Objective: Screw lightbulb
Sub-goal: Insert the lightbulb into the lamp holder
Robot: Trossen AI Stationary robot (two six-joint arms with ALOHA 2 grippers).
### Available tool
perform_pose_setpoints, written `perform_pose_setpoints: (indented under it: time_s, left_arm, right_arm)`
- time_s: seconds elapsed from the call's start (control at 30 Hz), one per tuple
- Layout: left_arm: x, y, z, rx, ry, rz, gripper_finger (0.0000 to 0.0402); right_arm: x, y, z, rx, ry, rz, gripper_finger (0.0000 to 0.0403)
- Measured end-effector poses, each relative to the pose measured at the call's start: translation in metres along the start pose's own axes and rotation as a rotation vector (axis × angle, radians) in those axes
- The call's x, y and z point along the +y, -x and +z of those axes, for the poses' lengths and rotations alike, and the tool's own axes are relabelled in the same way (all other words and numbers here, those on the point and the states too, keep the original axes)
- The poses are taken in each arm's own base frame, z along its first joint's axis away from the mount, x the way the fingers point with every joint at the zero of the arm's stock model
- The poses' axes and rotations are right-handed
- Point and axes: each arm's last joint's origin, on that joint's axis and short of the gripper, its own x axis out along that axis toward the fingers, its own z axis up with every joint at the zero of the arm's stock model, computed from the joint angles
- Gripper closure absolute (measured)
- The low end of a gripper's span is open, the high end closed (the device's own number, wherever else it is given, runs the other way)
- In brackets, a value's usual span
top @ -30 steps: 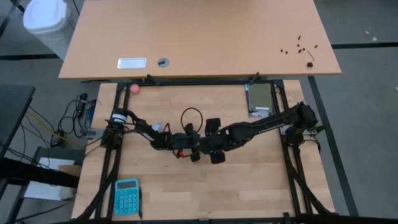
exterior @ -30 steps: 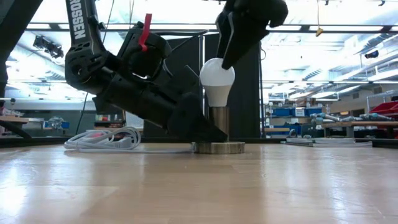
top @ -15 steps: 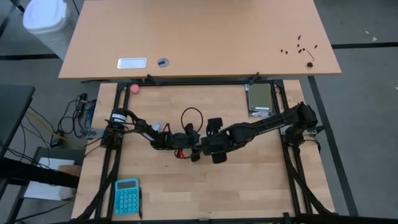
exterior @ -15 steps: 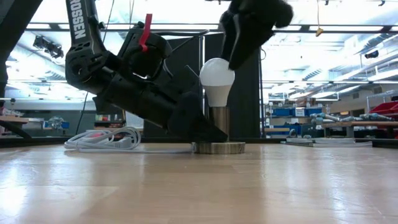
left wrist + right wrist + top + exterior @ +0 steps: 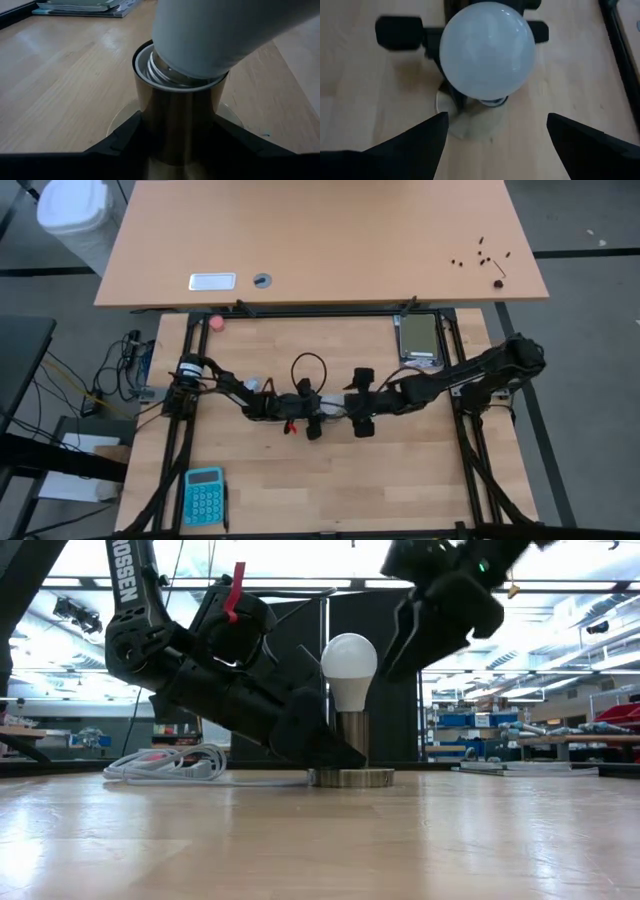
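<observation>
Right gripper point(image 5: 405, 645) has let go of the small white frosted lightbulb point(image 5: 349, 668), jaws wide, drawn back rightward.

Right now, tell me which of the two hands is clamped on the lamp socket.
The left hand: its fingers press both sides of the brass socket under the lightbulb. The right hand hangs open beside the bulb, touching nothing.

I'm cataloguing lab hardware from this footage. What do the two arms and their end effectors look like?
Both arms are dark, nearly black, built of jointed segments. The left arm carries white "TROSSEN" lettering on an upper link and a red tab near its wrist, and a thin dark cable loops above its wrist in the high view. The left end effector and the right end effector each have two flat matte-black fingers.
</observation>
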Motion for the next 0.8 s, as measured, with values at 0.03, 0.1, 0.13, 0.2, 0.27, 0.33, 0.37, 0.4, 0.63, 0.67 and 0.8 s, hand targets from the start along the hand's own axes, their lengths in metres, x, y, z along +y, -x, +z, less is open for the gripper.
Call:
perform_pose_setpoints:
  time_s: [0.03, 0.1, 0.13, 0.2, 0.27, 0.33, 0.37, 0.4, 0.63, 0.67, 0.8]
  left_arm:
    - [0.000, 0.000, 0.000, 0.000, 0.000, 0.000, 0.0208]
    - [0.000, 0.000, 0.000, 0.000, 0.000, -0.001, 0.0208]
    - [0.000, 0.000, 0.000, 0.001, 0.000, -0.003, 0.0208]
    - [0.000, 0.000, 0.000, 0.001, 0.000, -0.007, 0.0208]
    - [0.000, 0.000, 0.000, 0.001, 0.001, -0.007, 0.0208]
    - [0.000, 0.000, 0.000, 0.001, 0.002, -0.008, 0.0208]
    - [0.000, 0.000, 0.000, 0.000, 0.002, -0.008, 0.0208]
    - [0.000, 0.000, 0.000, -0.002, 0.002, -0.008, 0.0208]
    - [0.000, 0.000, 0.000, -0.005, 0.004, -0.011, 0.0208]
    - [0.000, 0.000, 0.000, -0.005, 0.004, -0.010, 0.0208]
    - [0.000, 0.000, 0.000, 0.001, 0.004, -0.010, 0.0208]
  right_arm:
    - [-0.001, -0.003, -0.007, -0.035, -0.015, 0.005, 0.0053]
    - [0.000, -0.014, -0.021, -0.110, -0.034, 0.031, 0.0053]
    - [0.000, -0.019, -0.027, -0.142, -0.036, 0.038, 0.0053]
    - [-0.001, -0.027, -0.037, -0.212, -0.036, 0.051, 0.0053]
    - [-0.002, -0.034, -0.044, -0.278, -0.046, 0.039, 0.0053]
    - [-0.005, -0.039, -0.051, -0.333, -0.057, 0.030, 0.0053]
    - [-0.006, -0.042, -0.050, -0.370, -0.067, 0.034, 0.0053]
    - [-0.007, -0.044, -0.050, -0.405, -0.077, 0.039, 0.0054]
    - [-0.005, -0.068, -0.050, -0.491, -0.074, 0.096, 0.0077]
    - [-0.005, -0.070, -0.049, -0.499, -0.076, 0.096, 0.0081]
    - [-0.008, -0.072, -0.047, -0.544, -0.114, 0.087, 0.0095]
